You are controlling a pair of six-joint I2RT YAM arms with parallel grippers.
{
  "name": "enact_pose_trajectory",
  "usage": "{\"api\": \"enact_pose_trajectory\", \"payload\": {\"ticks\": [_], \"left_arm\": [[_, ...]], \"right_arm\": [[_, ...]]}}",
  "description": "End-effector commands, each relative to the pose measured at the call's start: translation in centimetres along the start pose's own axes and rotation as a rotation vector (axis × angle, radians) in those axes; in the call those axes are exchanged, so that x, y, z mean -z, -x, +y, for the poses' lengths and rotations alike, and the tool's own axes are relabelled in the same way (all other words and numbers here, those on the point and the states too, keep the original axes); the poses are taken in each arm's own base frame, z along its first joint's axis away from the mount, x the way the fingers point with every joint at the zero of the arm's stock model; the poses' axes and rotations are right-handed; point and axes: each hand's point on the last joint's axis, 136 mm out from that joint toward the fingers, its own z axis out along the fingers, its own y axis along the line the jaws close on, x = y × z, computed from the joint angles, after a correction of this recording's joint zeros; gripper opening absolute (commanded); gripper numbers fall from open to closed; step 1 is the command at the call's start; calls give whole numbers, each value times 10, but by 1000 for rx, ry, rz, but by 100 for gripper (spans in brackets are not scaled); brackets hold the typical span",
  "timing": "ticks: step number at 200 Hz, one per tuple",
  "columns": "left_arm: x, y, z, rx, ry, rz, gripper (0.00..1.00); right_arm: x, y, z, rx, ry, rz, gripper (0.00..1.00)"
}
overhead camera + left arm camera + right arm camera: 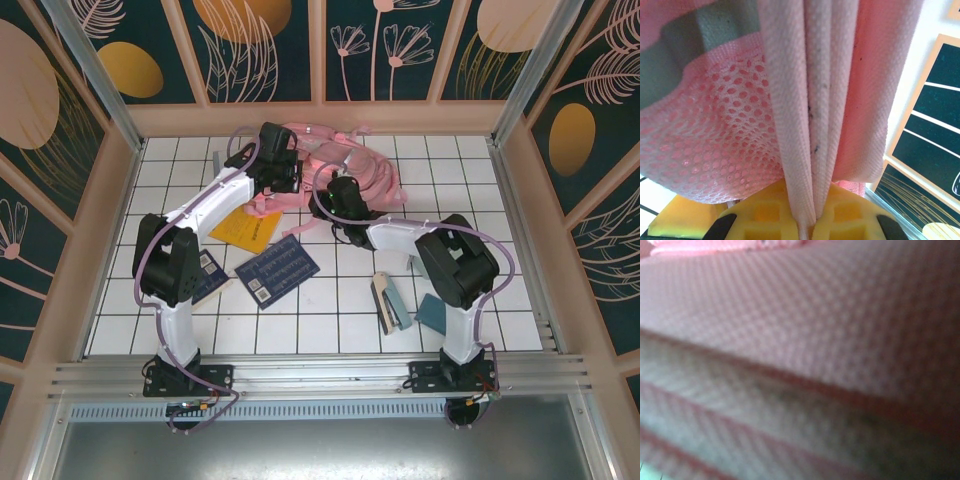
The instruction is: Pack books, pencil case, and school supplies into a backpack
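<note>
Between the left fingers (807, 222) a bunched fold of the backpack (345, 170) is pinched tight, the yellow pads drawn narrow around the pink weave, with mesh lining hanging off to one side. Right against the right fingers (330, 192) the same bag sits so near the wrist camera that everything there is a blur of pink cloth; whether they stand wide or narrow, or have caught anything, I cannot tell. The backpack lies slumped on the far part of the surface (340, 320), meeting both sets of fingers.

Just beside the left fingers, on their near side, sits the yellow-orange book (247, 228), and farther toward the bases the navy grid book (277, 270). Well back from the right fingers lie the stapler-like piece (390, 302) and the dark teal pad (432, 312). Nothing looks packed yet; I judge the step in hand to be getting the bag's mouth open.

Several things could go wrong from here:
- The left hold is on a thin fold, so a pull could slide the cloth free and the bag would drop shut.
- The right fingers may bite several layers at once, which would clamp the opening closed.
- Any drag toward the bases could sweep limp fabric over the yellow-orange book and bury it
</note>
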Motion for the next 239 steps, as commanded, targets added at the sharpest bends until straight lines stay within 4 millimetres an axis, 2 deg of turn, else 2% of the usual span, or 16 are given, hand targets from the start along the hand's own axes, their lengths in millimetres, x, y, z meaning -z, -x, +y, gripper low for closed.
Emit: {"api": "enact_pose_trajectory", "payload": {"ticks": [1, 33, 49, 104, 157, 198, 239], "left_arm": [[29, -41, -35, -14, -128, 143, 0], [24, -34, -30, -31, -112, 123, 0], [20, -26, -25, -39, -97, 100, 0], [10, -13, -18, -72, -69, 63, 0], [9, -3, -12, -133, -50, 16, 0], [12, 9, -13, -189, -48, -46, 0], [9, 10, -12, -236, -38, -57, 0]], "right_arm": [[-4, -9, -19, -16, -77, 24, 18], [7, -11, -22, 21, -83, 28, 4], [14, -13, -27, 45, -99, 30, 0], [35, -22, -49, 111, -158, 54, 0], [54, -25, -75, 160, -227, 76, 0], [78, -22, -85, 202, -248, 74, 0], [101, -23, -102, 178, -236, 106, 0]]}}
